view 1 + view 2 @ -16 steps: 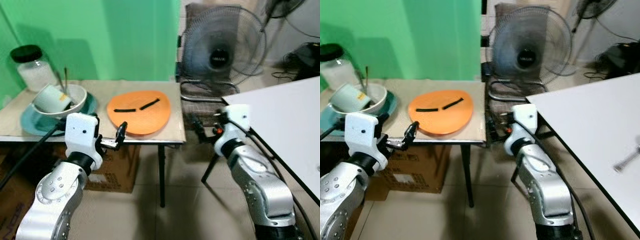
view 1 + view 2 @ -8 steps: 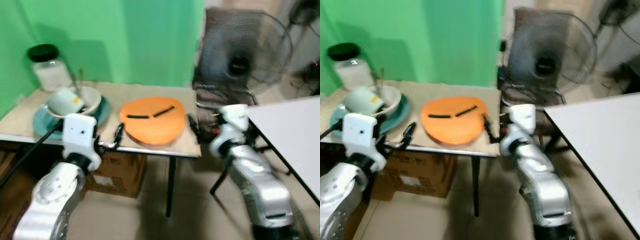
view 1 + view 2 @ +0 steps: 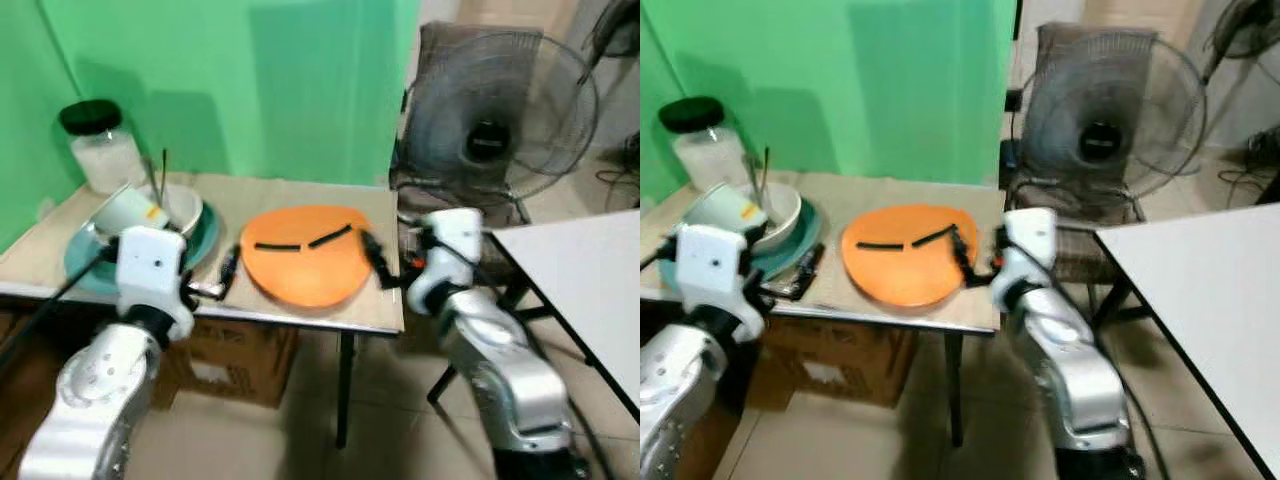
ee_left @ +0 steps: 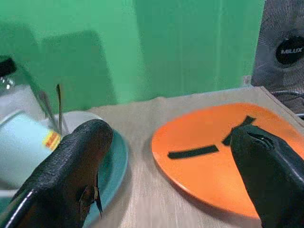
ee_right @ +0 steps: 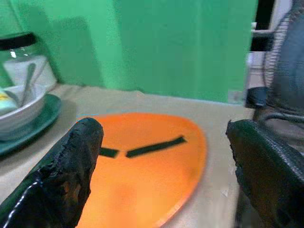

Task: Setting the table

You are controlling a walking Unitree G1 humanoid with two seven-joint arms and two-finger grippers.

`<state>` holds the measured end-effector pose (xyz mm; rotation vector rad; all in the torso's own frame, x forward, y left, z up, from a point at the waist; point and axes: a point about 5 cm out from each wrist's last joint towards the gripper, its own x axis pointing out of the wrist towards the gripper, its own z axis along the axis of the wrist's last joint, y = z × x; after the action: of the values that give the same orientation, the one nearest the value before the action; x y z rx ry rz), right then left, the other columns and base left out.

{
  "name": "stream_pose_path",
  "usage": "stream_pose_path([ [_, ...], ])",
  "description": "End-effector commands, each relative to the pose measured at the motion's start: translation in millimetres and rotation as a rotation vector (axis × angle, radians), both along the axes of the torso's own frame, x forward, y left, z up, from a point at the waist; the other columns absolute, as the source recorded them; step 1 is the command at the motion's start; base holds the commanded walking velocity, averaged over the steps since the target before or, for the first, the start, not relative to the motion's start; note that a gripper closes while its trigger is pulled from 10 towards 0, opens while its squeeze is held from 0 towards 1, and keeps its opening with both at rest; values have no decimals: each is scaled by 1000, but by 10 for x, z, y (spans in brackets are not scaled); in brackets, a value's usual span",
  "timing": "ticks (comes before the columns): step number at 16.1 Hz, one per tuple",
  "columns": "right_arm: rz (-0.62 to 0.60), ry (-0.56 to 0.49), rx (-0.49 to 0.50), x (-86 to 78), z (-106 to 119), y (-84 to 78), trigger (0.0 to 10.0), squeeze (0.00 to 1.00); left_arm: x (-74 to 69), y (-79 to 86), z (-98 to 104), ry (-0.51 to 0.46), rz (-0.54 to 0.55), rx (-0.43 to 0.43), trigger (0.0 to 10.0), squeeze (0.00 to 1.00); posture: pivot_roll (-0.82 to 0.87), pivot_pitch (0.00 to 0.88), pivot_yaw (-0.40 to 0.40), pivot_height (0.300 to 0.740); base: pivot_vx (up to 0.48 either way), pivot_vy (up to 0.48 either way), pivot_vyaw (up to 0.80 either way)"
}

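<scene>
1. Green wall point(image 3: 250, 90) stood behind a small beige table point(image 3: 220, 190), with tiled floor beneath it.
2. An orange placemat point(image 3: 305, 262) with two short black strips on it lay flat on the table, toward its front right corner.
3. The left gripper point(image 3: 228, 270) hovered at the table's front edge, just left of the placemat; in the left wrist view its two fingers point(image 4: 71, 166) were spread wide, holding nothing, with the placemat and the plate seen between them.
4. The right gripper point(image 3: 375, 258) hung at the placemat's right edge, its fingers point(image 5: 71, 166) also wide apart and empty, framing the placemat.
5. To the left of the placemat sat a teal plate point(image 3: 205, 228) bearing a white bowl point(image 3: 185, 205); a pale cup point(image 3: 130, 210) lay tilted in the bowl beside upright utensils point(image 3: 158, 175).
6. A black-lidded jar point(image 3: 100, 145) stood behind the plate, near the wall.
7. A standing fan point(image 3: 500, 115) was beyond the table on the right, and a white tabletop point(image 3: 590, 280) lay nearer on that side.
</scene>
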<state>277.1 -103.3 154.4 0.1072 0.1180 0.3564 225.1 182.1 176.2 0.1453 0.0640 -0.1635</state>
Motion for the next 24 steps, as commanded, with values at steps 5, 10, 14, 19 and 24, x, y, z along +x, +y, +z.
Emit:
stream_pose_path([
  [5,-59,4,-6,43,-23,-131,10000,0,68,-64,-13,2,-48,-1,10000,0,21,0,52,740,281,0,0],
  [10,-68,-2,-3,69,-22,-136,10000,0,115,-62,-31,6,-66,6,10000,0,13,0,66,740,280,0,0],
  [14,-66,-4,-5,83,-24,-138,10000,0,140,-44,-62,12,-71,11,10000,0,12,0,64,740,278,0,0],
  [19,50,32,1,103,-79,-51,10000,0,253,-11,-228,65,-91,51,10000,0,11,0,57,740,160,0,0],
  [24,36,31,0,183,-105,-103,10000,0,339,27,-592,163,-175,137,10000,0,-7,0,56,740,0,0,0],
])
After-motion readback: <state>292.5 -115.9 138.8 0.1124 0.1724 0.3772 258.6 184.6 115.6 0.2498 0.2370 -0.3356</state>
